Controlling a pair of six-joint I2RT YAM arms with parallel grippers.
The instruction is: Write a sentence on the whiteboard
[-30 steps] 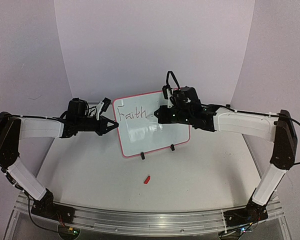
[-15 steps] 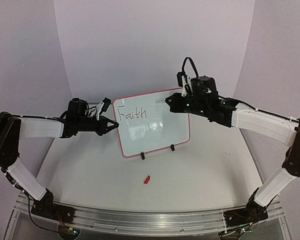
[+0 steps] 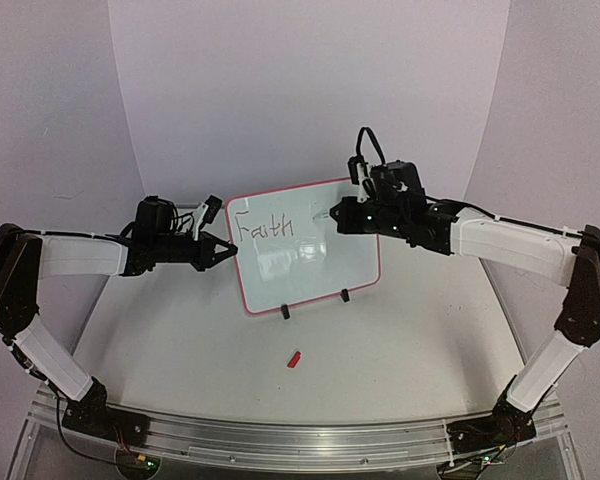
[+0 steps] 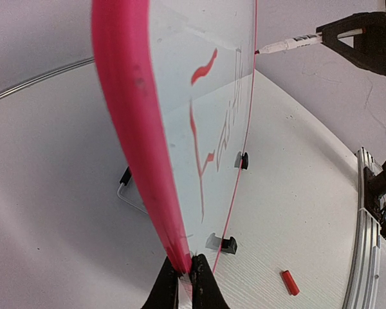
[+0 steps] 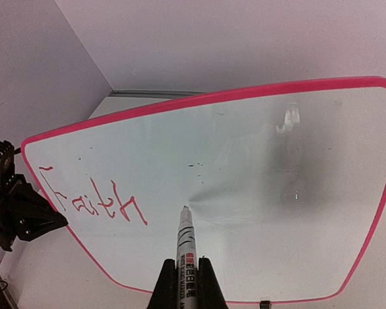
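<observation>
Your whiteboard [image 3: 310,270] stands upright on its two small black feet [image 3: 285,312]. It is a glossy white panel with rounded corners and a thin red-pink rim. Its left edge is pinched between the fingers of your left gripper [image 3: 223,250], and the board stretches from that grip toward your right gripper [image 3: 342,215]. The sentence [image 3: 263,229] is just one word, "Faith", in thin reddish strokes along the top. It starts close to the left gripper and ends just short of the tip of the marker [image 3: 325,212] clamped in the right one.

Soft even light, whiteboard [image 5: 244,167] glare
</observation>
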